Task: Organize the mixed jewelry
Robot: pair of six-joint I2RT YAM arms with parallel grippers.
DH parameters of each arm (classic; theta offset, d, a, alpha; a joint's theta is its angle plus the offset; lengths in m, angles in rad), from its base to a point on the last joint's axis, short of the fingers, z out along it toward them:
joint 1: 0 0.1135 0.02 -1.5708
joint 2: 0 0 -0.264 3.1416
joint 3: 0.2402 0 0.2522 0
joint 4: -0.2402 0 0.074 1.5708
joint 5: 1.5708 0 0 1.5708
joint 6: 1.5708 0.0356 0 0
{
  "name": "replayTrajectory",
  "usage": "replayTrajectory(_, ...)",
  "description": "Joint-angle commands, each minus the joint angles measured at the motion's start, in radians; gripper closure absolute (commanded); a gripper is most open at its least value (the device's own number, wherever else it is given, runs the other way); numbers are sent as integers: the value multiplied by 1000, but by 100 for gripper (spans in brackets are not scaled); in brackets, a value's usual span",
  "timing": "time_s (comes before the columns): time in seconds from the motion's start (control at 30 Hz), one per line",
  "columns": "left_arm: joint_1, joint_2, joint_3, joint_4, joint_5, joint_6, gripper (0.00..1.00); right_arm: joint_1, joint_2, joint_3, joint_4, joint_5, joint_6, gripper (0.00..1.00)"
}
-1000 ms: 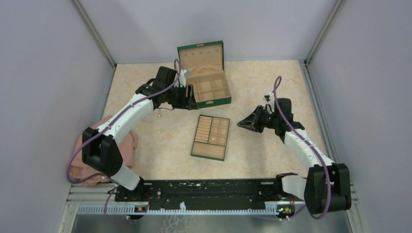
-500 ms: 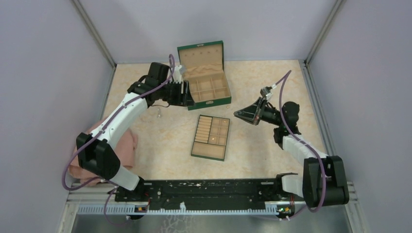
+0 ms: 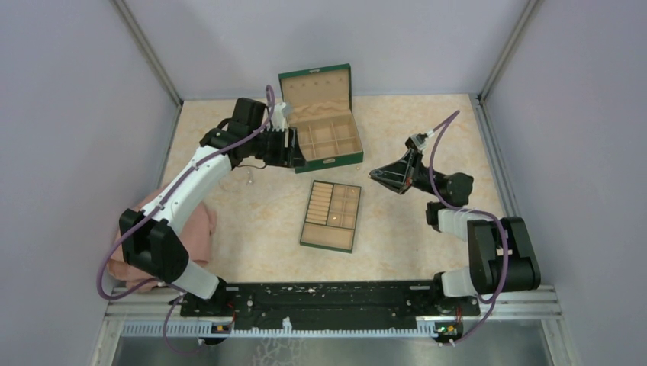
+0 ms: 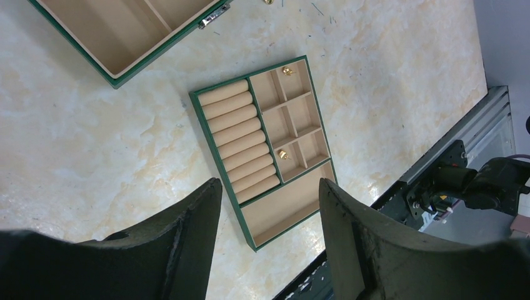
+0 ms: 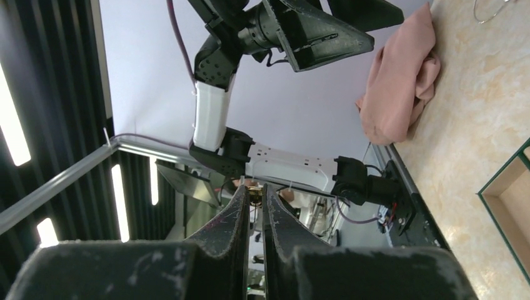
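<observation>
While my left end effector [image 4: 270, 187] gapes above the tray [image 4: 281, 209], my right end effector [image 5: 253, 199] pinches a gold piece [image 5: 254, 194].

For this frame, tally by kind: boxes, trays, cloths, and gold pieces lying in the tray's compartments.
green box: 1
divided tray: 1
pink cloth: 1
gold pieces in the tray's small compartments: 2
Total: 5
</observation>
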Motion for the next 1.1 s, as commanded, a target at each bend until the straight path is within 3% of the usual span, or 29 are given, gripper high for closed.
replayTrajectory(0.0, 4, -29, -5, 3, 16, 16, 35, -9, -6, 44, 221, -5, 38, 93)
replayTrajectory(0.53, 5, -13, 10, 4, 31, 20, 35, -6, -20, 144, 221, -62, 65, 91)
replayTrajectory(0.97, 4, -26, 99, -58, -64, 24, 34, -3, -37, 207, 222, -81, 105, 91)
replayTrajectory(1.07, 5, -36, 104, -62, -67, 36, 35, 1, -45, 215, 114, -85, 31, 93)
